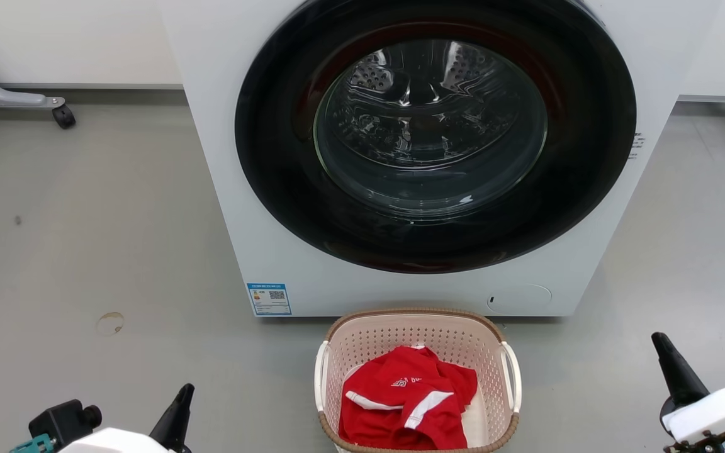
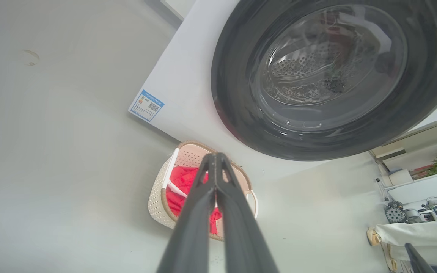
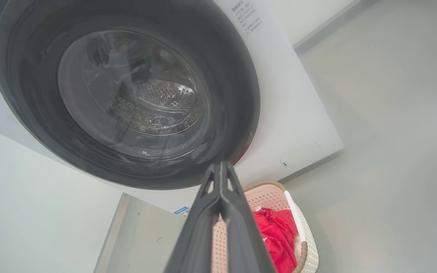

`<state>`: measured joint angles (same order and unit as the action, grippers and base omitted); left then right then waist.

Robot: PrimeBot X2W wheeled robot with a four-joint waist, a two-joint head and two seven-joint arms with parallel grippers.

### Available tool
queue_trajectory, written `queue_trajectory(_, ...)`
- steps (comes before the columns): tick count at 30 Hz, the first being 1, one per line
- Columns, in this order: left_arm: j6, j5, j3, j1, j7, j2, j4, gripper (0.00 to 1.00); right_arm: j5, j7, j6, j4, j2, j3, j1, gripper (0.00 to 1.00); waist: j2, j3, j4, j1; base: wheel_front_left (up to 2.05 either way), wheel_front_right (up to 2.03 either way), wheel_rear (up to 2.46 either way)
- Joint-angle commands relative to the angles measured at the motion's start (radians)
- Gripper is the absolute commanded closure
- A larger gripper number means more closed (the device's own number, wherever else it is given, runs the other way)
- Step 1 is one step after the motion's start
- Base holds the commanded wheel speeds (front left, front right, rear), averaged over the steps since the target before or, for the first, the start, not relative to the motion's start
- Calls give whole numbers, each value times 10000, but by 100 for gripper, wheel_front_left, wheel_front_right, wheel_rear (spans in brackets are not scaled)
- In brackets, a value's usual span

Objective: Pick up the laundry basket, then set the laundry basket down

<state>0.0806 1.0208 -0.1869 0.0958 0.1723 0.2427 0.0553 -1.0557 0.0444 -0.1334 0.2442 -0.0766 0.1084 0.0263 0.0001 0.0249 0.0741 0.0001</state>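
Note:
The laundry basket (image 1: 422, 330), pale pink with a brown woven rim and white side handles, stands on the floor right in front of the washer. A red garment (image 1: 408, 399) lies inside it. My left gripper (image 1: 183, 393) is at the lower left, shut and empty, well to the basket's left. At the lower right my right gripper (image 1: 661, 343) is shut and empty too, apart from the basket. The left wrist view shows the basket (image 2: 157, 199) beyond my shut left gripper (image 2: 215, 155). The right wrist view shows the basket (image 3: 307, 244) past my shut right gripper (image 3: 222, 163).
A white front-loading washer (image 1: 262, 189) with a dark round door (image 1: 435, 135) rises just behind the basket. A caster leg (image 1: 63, 116) stands at the far left. In the left wrist view a cluttered table (image 2: 419, 227) lies off to one side. Grey floor lies on both sides.

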Motion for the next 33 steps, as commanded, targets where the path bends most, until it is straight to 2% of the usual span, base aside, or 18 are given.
queue_trajectory(1,-132,187,326,-576,-110,89,-166,100,-189,58,10,-224,-207,-75,-533,100,-1,-3,-8,-1,0,0,0)
queue_trajectory(33,-1115,3059,1600,-1297,-394,-868,857,100,-2850,361,18,-111,14,-1129,-933,100,-1,-141,-372,-1,0,0,0)
